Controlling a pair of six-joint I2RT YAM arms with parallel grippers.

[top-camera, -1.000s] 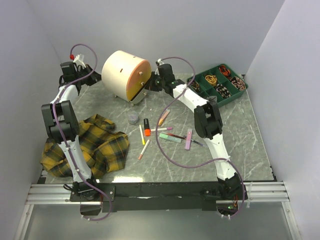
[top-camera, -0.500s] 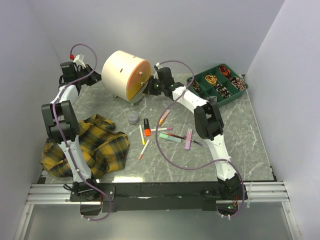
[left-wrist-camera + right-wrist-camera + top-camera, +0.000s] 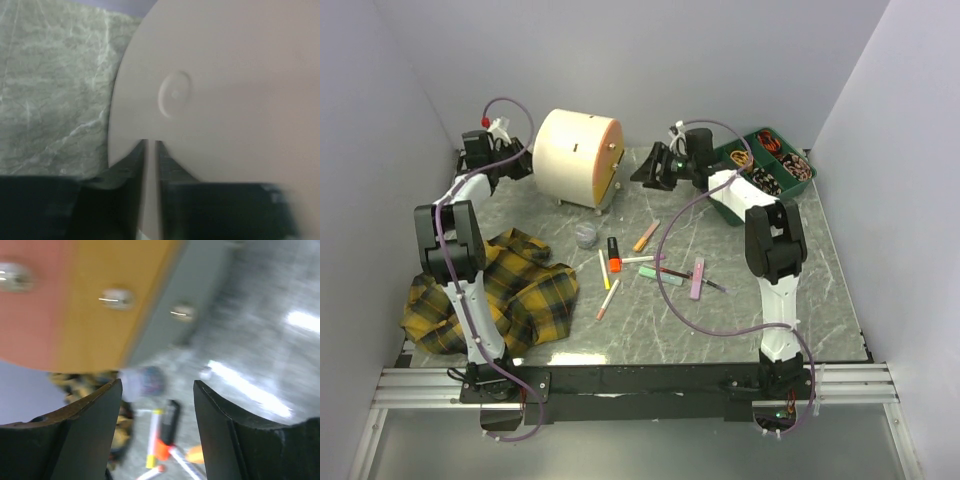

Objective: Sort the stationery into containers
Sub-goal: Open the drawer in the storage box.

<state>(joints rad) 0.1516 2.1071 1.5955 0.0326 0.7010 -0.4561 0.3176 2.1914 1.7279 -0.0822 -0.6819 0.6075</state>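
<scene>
Right jaws are hanging spread and empty near the mini chest [image 3: 570, 155]; left jaws are resting almost pressed together against its back. Stationery [image 3: 614, 262] is lying loose on the table [image 3: 800, 260], so sorting is seemingly only beginning.

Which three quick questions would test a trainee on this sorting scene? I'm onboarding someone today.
1. True or false: the right hand is open with nothing between its fingers.
2. Pick one. The loose pens and markers lie: A) inside a drawer, B) on the table, C) on the plaid cloth.
3. Short answer: which hand is at the plain cream back of the mini chest, away from its drawer knobs?

Key: 1 true; 2 B; 3 the left hand.
</scene>
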